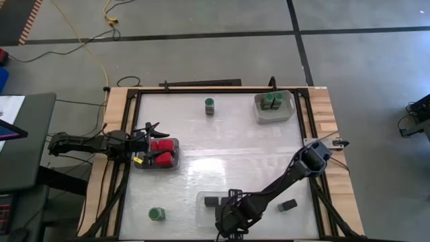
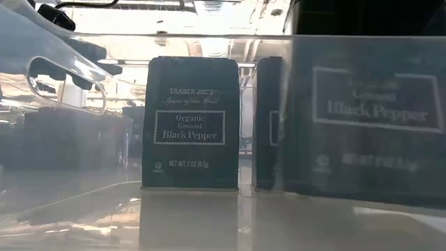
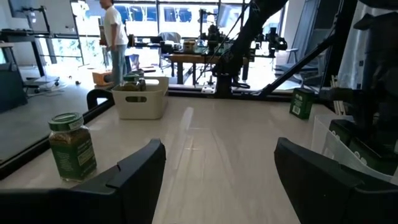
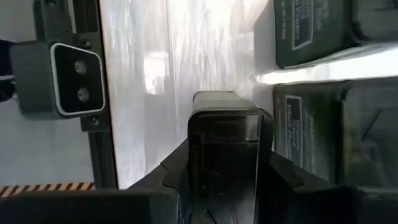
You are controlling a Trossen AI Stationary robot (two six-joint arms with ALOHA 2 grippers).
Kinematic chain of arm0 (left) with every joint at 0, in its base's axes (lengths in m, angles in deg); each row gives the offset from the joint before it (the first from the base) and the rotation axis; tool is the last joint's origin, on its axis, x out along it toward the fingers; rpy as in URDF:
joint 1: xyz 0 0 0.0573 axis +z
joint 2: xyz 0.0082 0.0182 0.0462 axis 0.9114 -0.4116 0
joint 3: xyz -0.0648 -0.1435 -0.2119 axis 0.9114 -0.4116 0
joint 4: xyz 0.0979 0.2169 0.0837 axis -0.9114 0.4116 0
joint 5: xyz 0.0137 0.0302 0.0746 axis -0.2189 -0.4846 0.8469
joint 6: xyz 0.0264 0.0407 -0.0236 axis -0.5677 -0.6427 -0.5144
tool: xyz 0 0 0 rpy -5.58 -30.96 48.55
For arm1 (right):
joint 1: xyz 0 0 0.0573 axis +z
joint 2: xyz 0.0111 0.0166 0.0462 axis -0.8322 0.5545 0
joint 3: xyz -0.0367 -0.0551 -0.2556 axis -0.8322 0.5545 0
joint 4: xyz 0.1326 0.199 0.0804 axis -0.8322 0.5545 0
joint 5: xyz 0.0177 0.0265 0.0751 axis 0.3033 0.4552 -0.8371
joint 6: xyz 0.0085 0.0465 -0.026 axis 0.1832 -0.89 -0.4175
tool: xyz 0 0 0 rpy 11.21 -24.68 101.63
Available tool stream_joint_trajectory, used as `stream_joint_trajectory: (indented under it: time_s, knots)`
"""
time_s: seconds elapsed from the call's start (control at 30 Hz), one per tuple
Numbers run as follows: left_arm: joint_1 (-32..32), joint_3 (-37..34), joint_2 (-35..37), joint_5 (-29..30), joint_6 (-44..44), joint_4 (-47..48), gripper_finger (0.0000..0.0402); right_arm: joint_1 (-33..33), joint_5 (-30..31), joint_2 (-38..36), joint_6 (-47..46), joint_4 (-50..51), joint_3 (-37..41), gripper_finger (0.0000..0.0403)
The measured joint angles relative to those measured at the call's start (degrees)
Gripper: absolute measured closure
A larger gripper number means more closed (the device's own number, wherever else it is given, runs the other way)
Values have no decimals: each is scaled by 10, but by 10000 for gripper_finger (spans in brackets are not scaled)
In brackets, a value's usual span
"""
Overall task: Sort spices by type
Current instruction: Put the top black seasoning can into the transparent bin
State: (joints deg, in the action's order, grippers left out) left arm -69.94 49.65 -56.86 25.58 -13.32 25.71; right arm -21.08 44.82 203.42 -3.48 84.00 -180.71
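The spices are of three kinds. Red blocks [image 1: 161, 153] lie in a tray at the left. Green-lidded jars sit in a grey tray [image 1: 273, 107]; one jar [image 1: 209, 105] stands at the far side and one [image 1: 156, 214] near the front left. Black pepper boxes [image 2: 191, 122] stand in a clear tray [image 1: 205, 202] at the front, and one black box [image 1: 289, 204] stands on the table beside it. My right gripper [image 1: 230, 216] hangs over that clear tray, shut on a black box [image 4: 224, 124]. My left gripper [image 3: 217, 180] stands open and level beside the red tray. My right gripper pinches a black box by its two opposite sides [image 4: 198, 149] between its two fingers [image 4: 177, 168]. It comes steeply from above, and the box's lower end [image 4: 224, 99] points down at the table. Whether that end touches the tray floor, I cannot tell.
Two other black boxes [image 4: 311, 31] [image 4: 323, 137] lie close beside the held one inside the clear tray. A camera block [image 4: 62, 78] sits at the table's near frame. A person [image 3: 114, 31] stands in the room beyond the table.
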Motion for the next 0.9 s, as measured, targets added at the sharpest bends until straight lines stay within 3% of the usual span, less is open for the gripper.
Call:
stream_joint_trajectory:
  time_s: [0.6,0.77,0.9]
  knots:
    - [0,0,-7,0,0,0,111,-2,1,4,1,8,-4,258]
    - [0,0,-7,0,0,0,111,-2,0,5,1,11,-8,189]
    - [0,0,-7,0,0,0,111,-5,0,5,6,11,-26,174]
